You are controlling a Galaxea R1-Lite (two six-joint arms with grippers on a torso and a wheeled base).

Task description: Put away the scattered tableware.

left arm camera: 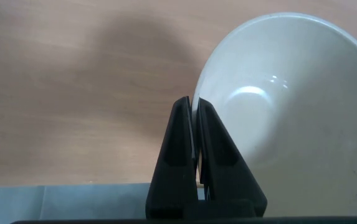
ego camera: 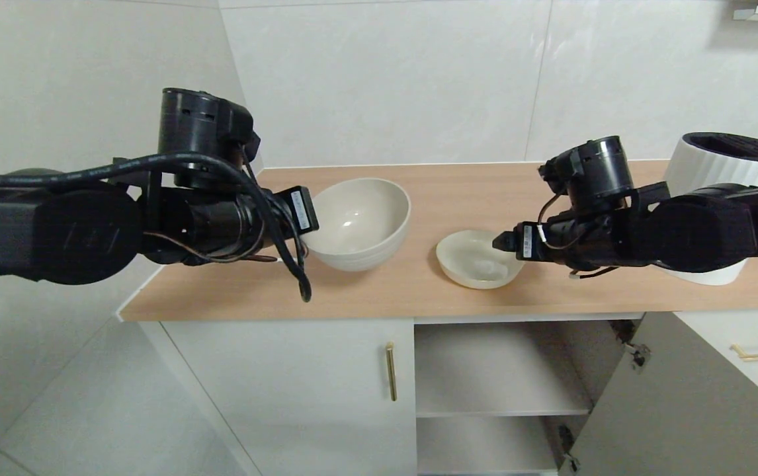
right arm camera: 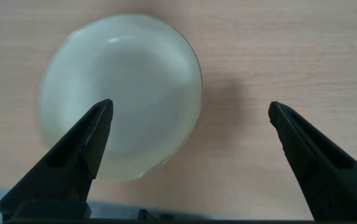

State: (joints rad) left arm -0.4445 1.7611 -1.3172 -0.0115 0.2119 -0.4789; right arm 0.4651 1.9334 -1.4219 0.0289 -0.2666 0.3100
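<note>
While tight on bowl (ego camera: 360, 221) rim, left gripper (left arm camera: 195, 107); right gripper (right arm camera: 189, 104) (spread) over dish (right arm camera: 119, 93), canister (ego camera: 716, 162) near.

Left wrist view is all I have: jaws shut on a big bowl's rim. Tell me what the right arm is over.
Observer: The right gripper hangs over a small shallow bowl, jaws open wide.
Operator: Give me that bowl's place against mine.
Observer: It sits on the counter to the right of the large bowl, apart from it.
Operator: Report where they can go.
Observer: The cabinet door below the counter stands open, with shelves showing inside.
</note>
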